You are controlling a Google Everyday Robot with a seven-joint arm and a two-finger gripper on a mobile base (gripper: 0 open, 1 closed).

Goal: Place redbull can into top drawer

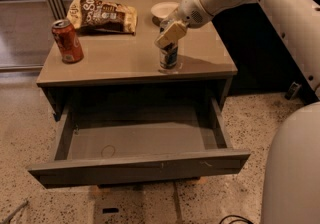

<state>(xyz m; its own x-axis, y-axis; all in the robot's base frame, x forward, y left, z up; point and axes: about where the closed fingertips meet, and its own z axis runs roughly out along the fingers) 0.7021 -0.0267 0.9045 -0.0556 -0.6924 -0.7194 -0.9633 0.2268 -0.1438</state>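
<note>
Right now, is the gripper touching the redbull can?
Cannot tell. In the camera view the gripper overlaps the top of the redbull can on the cabinet, hiding any contact or gap.

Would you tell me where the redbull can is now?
The redbull can stands on the cabinet top, right of centre near its front edge, with the gripper at its upper half.
</note>
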